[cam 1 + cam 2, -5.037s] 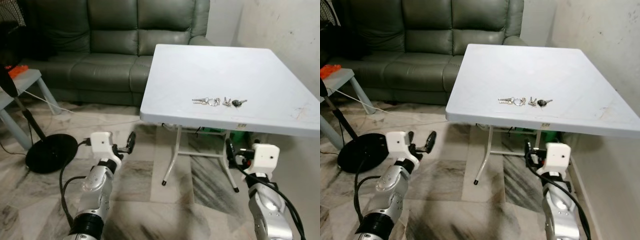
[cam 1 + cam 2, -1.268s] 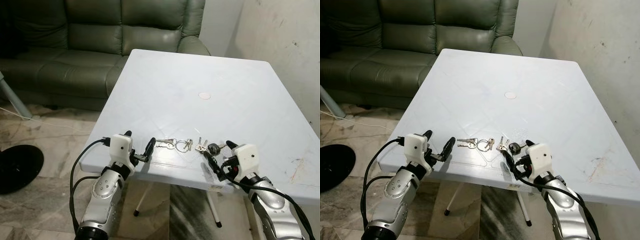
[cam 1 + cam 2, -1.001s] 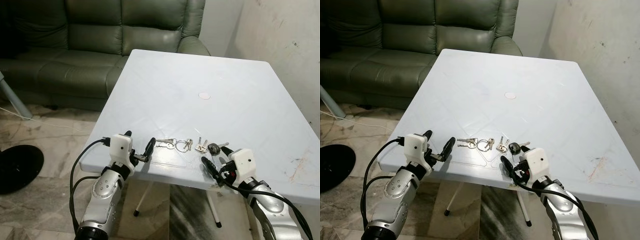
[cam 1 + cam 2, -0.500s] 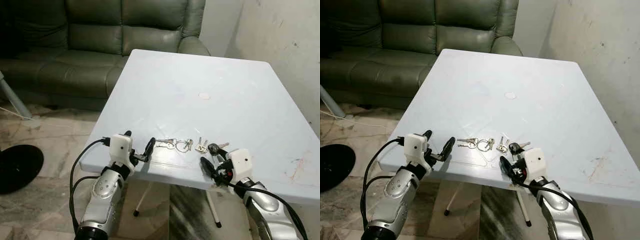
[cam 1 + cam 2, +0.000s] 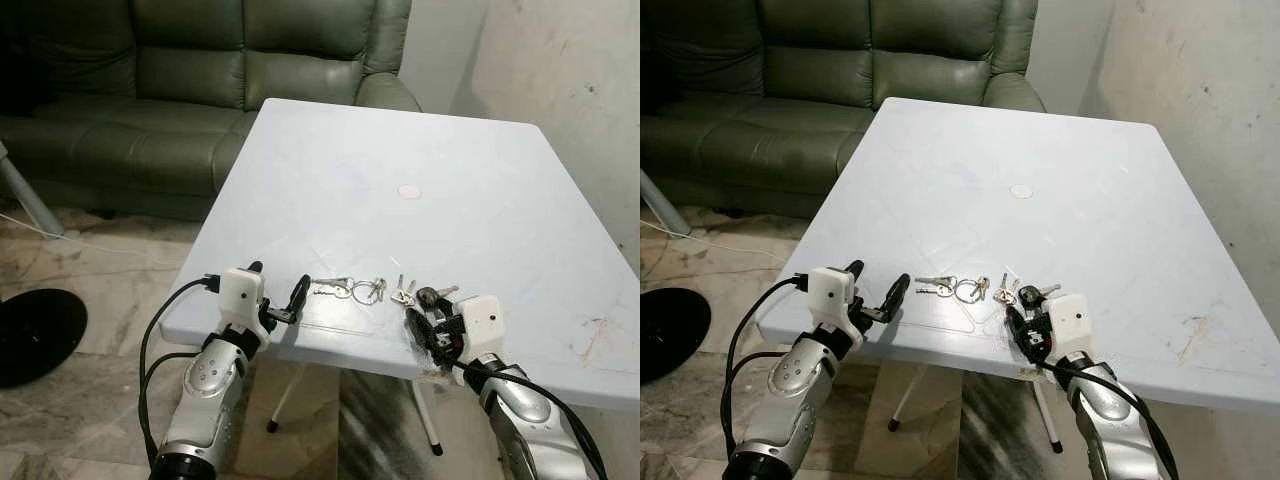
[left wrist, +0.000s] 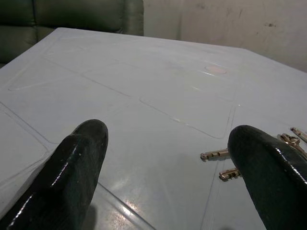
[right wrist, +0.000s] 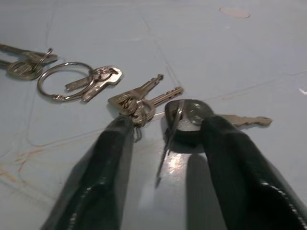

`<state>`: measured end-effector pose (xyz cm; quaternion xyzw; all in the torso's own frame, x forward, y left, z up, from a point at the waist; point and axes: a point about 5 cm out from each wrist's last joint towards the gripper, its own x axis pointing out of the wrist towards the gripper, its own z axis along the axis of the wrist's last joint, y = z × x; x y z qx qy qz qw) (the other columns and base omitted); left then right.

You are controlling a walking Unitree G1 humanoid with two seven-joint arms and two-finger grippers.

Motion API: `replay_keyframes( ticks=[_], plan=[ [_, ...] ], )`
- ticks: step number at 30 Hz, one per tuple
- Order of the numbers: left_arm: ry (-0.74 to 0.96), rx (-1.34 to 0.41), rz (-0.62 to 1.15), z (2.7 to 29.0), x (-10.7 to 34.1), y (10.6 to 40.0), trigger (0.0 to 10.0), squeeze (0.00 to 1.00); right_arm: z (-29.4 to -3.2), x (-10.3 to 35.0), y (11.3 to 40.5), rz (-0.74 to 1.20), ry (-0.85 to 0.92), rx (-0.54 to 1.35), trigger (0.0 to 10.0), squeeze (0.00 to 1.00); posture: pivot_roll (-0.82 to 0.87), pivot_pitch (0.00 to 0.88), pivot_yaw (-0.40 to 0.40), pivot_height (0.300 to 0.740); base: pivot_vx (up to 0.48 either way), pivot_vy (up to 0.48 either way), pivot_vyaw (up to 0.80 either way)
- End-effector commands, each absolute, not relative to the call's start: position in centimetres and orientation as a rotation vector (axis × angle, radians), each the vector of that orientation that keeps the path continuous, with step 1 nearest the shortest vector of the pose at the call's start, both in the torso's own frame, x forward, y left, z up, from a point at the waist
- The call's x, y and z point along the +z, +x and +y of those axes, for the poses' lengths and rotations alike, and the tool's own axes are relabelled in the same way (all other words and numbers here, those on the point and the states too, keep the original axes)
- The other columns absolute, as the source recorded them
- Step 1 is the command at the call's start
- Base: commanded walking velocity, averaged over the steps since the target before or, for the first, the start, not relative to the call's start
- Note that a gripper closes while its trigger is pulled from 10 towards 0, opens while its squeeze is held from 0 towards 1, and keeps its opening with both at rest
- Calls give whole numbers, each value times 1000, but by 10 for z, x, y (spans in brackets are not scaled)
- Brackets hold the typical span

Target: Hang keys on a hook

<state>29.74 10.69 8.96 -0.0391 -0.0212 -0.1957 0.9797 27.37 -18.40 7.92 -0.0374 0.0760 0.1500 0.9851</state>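
Fingers of the right gripper (image 7: 165,139) are standing spread, straddling the black-headed key (image 7: 188,115) of the keys (image 5: 385,291), which are lying near the white table's (image 5: 400,150) front edge. That wrist view is revealing the ring and brass keys the head views blur. Compared with a second ago, the right gripper is sitting closer over them. The left gripper (image 5: 276,296) is gaping, empty, just beside them.

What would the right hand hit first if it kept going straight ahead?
Most likely the black-headed key: it lies just ahead between the open fingers of the right hand, on the table.
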Motion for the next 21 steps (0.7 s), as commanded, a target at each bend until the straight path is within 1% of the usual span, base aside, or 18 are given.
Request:
replay_keyframes(
  ticks=[1, 10, 21],
  plan=[
    [-76, -397, -54, 106, 94, 299, 10000, 0, -187, 86, 276, 127, -88, 282, 0, 0, 4, 79, -87, 740, 0, 0, 0],
    [-74, -397, -54, 106, 94, 300, 10000, 0, -190, 87, 277, 120, -83, 246, 0, 0, 2, 77, -84, 740, 0, 0, 0],
    [-67, -395, -58, 107, 95, 300, 10000, 0, -184, 85, 273, 125, -92, 288, 0, 0, 7, 72, -88, 740, 0, 0, 0]
  ],
)
